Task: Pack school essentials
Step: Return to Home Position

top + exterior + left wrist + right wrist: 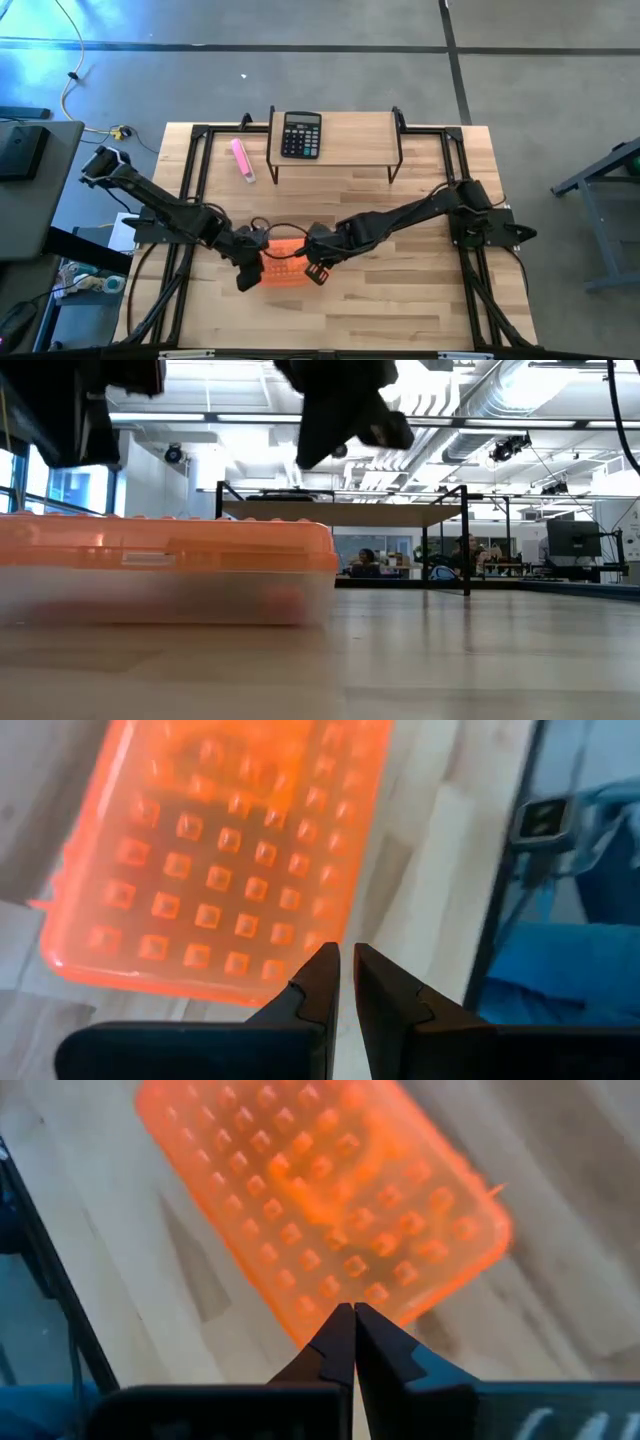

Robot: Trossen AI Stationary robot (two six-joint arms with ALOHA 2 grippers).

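An orange box (282, 266) with a studded lid lies shut and flat on the table near its near edge; it also shows in the low view (165, 565). The loose stationery is not in view; only a faint reddish blur (285, 600) shows through the box's clear lower wall. My left gripper (346, 978) hovers shut over the box's left end (215, 870). My right gripper (353, 1338) hovers shut over its right end (320, 1210). In the low view both hang clear above the lid.
A black calculator (301, 134) sits on a low wooden shelf (350, 135) at the table's far side. A pink marker (243, 160) lies on the table left of the shelf. Black frame rails (190, 190) run along both sides. Bare wood lies between shelf and box.
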